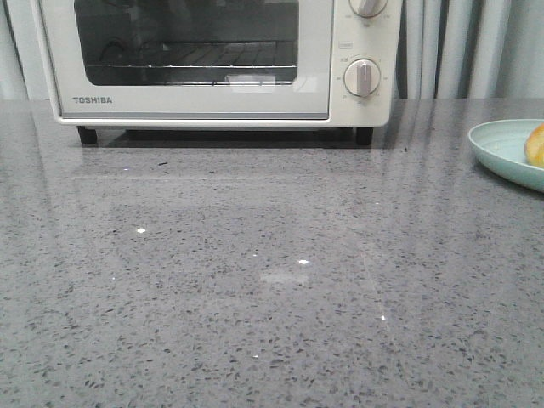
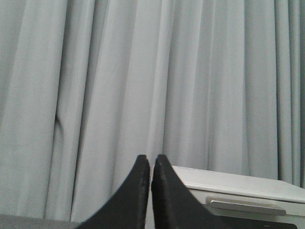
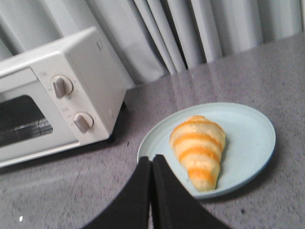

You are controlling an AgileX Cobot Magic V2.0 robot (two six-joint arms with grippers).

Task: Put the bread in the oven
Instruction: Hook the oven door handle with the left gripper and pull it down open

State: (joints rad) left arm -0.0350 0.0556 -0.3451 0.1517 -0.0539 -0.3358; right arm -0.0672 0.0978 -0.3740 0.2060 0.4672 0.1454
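The bread (image 3: 198,150) lies on a pale blue plate (image 3: 248,124) at the right edge of the worktop (image 1: 255,297), well apart from the oven (image 1: 195,102), which stands at the rear edge with its glass door shut. The right end effector (image 3: 151,164) hovers just short of the plate, its fingers pressed together and holding nothing. The left end effector (image 2: 150,164) is also closed on nothing and points at the curtain (image 2: 143,71) above the oven's top.

Nothing of the task looks done yet. The main risk I see is the shut door: carrying the bread over before it is opened would leave nowhere to put it. The right fingers must also part before descending, or they will shove the bread across the plate. A hard squeeze could crush the soft roll.
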